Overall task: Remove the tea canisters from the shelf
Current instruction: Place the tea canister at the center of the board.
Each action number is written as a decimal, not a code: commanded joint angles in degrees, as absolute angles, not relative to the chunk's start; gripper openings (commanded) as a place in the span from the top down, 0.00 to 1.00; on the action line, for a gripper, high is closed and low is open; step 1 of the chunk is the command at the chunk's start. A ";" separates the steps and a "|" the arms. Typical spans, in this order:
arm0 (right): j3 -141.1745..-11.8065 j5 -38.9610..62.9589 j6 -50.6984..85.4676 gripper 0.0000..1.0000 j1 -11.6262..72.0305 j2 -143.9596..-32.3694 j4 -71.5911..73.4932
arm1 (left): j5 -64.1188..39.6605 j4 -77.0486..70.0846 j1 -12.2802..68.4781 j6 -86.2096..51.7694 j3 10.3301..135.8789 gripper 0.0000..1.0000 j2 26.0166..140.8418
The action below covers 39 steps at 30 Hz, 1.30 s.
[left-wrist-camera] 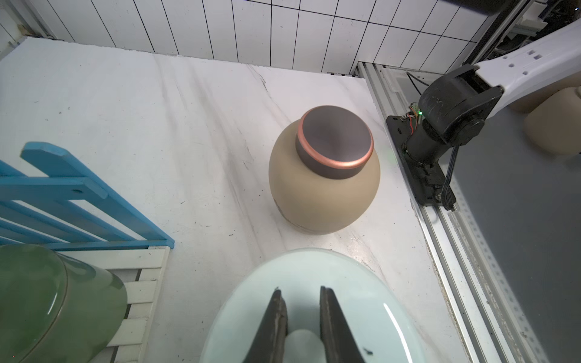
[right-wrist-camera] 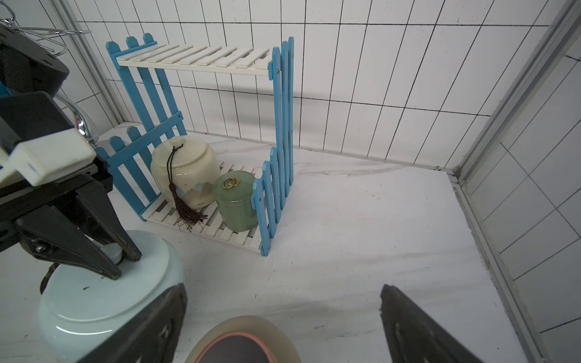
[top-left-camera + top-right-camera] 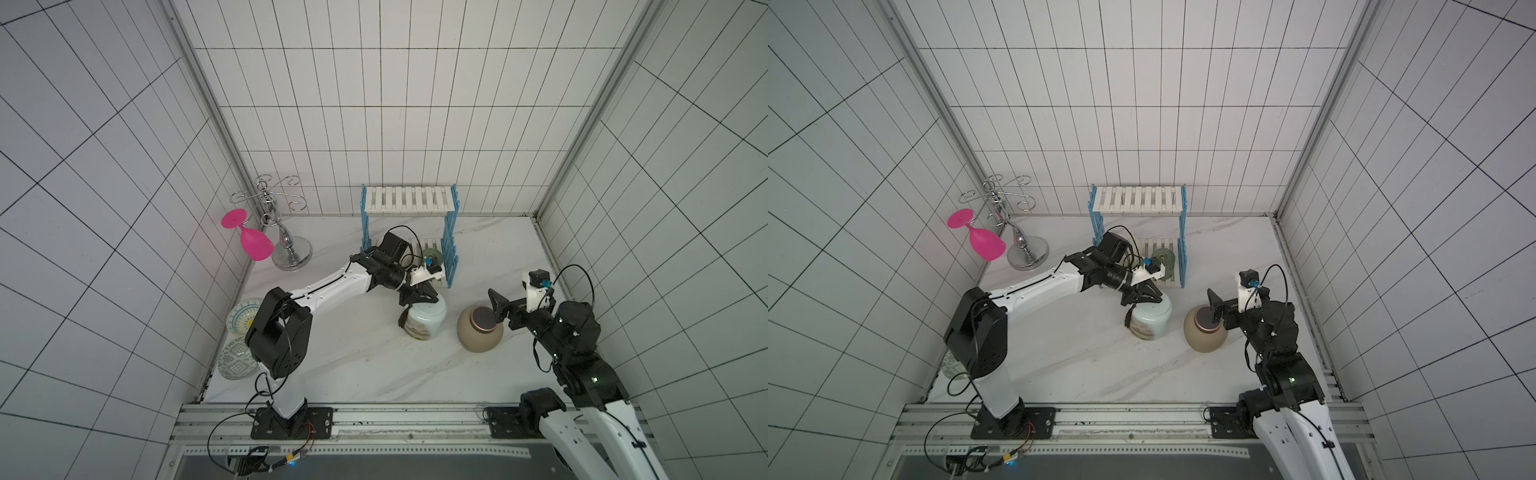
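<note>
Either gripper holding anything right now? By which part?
Left gripper pinches the pale-blue canister by its lid knob. Right gripper open, holding nothing.

Pink goblet [image 3: 255, 245] leans by chrome stand [image 3: 295, 254] — two plates [image 3: 241, 318] nearby.

Both top views looked steeply down from high above the front rail [image 3: 415, 419] toward the back wall [image 3: 395, 124], far enough off to hold the whole table [image 3: 374, 365] and the shelf [image 3: 1138, 199]. The left wrist camera sat close over the blue jar [image 1: 314, 267], looking past the left gripper [image 1: 300, 289] to the tan jar [image 1: 323, 195] and the rail, while the right wrist camera looked low through the right gripper [image 2: 283, 287] toward the shelf and wall. Both wrist views shared the two jars, the green jar [image 2: 235, 201] and the shelf's lower board.
</note>
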<state>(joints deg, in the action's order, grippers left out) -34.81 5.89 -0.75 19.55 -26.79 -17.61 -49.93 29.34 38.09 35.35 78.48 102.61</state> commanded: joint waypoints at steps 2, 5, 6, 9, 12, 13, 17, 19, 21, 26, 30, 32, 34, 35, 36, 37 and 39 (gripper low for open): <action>-33.83 4.99 -1.23 0.01 20.09 -26.62 -17.82 | -52.69 21.73 38.58 35.87 78.58 1.00 102.99; -33.84 5.01 -1.23 0.01 20.09 -26.65 -17.81 | -52.57 21.16 38.61 36.30 77.32 1.00 103.44; -33.83 5.01 -1.23 0.01 20.11 -26.63 -17.81 | -52.72 20.70 38.69 36.30 76.75 1.00 103.60; -33.80 5.00 -1.24 0.01 20.06 -26.58 -17.80 | -53.09 17.57 38.85 36.39 73.82 1.00 103.60; -33.75 4.96 -1.23 0.01 20.06 -26.54 -17.82 | -52.83 15.67 39.00 36.39 71.78 1.00 103.69; -33.75 5.01 -1.26 0.01 20.11 -26.53 -17.80 | -52.69 15.56 38.99 36.54 71.51 1.00 103.79; -33.75 5.19 -1.23 0.01 20.08 -26.67 -17.79 | -52.49 15.20 38.98 36.65 70.51 0.99 104.02; -33.75 5.27 -1.23 0.01 20.08 -26.64 -17.81 | -52.64 15.21 39.07 36.18 70.03 0.97 103.60; -33.75 5.27 -1.18 0.01 20.12 -26.66 -17.81 | -52.84 15.28 39.03 35.46 69.58 0.94 102.89; -33.66 5.45 -1.14 0.01 20.10 -26.77 -17.60 | -53.45 18.57 39.10 35.16 69.43 0.84 100.80; -33.66 5.45 -1.14 0.01 20.11 -26.79 -17.49 | -53.44 20.67 39.06 35.16 69.18 0.83 99.62; -33.66 5.45 -1.14 0.01 20.09 -26.75 -17.49 | -53.45 21.09 39.06 34.94 68.68 0.83 99.02; -33.66 5.45 -1.14 0.01 20.09 -26.75 -17.55 | -53.67 21.09 39.25 34.71 68.09 0.83 98.77; -33.66 5.45 -1.14 0.01 20.05 -26.65 -17.50 | -53.42 21.09 39.37 34.94 67.83 0.82 98.63; -33.66 5.45 -1.14 0.01 20.04 -26.71 -17.52 | -53.18 21.02 39.52 35.38 67.53 0.82 98.61; -33.66 5.45 -1.14 0.01 20.05 -26.68 -17.56 | -52.63 20.94 39.63 35.99 67.21 0.79 98.66; -33.66 5.45 -1.16 0.01 20.07 -26.70 -17.50 | -52.04 20.53 39.87 36.77 66.68 0.74 98.70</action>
<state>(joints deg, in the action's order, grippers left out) -34.81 5.52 -0.86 19.59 -26.79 -17.65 -51.11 20.84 39.13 36.34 67.33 100.38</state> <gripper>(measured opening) 0.992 0.255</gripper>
